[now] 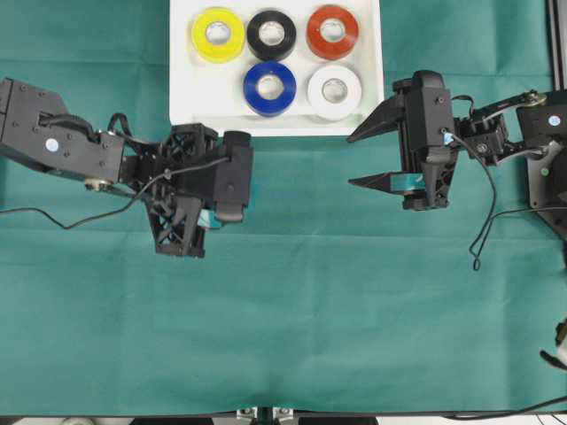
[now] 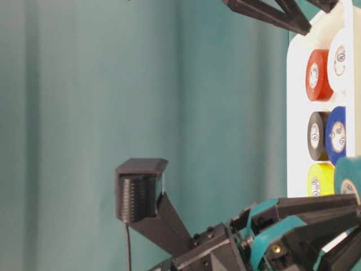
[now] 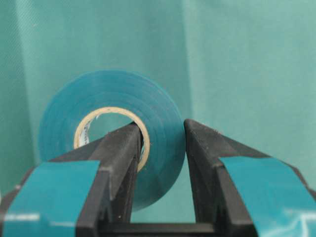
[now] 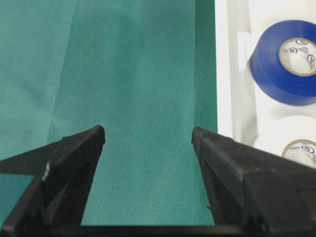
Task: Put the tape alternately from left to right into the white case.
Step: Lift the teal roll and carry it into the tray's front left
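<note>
The white case [image 1: 211,96] lies at the back centre and holds the yellow [image 1: 218,35], black [image 1: 272,34], orange-red [image 1: 332,32], blue [image 1: 270,88] and white [image 1: 334,92] tape rolls. My left gripper [image 3: 163,129] is shut on the teal tape roll [image 3: 123,94], one finger through its core and the other outside the wall. It hovers over the cloth, in front of the case's left half. My right gripper [image 1: 351,161] stands open and empty just right of the case's front right corner, with the blue roll [image 4: 276,64] and white roll [image 4: 281,140] beside it.
Green cloth [image 1: 337,310] covers the table. A black cable [image 1: 483,239] hangs down from the right arm, whose base [image 1: 549,159] stands at the right edge. The table's front edge [image 1: 177,414] runs along the bottom.
</note>
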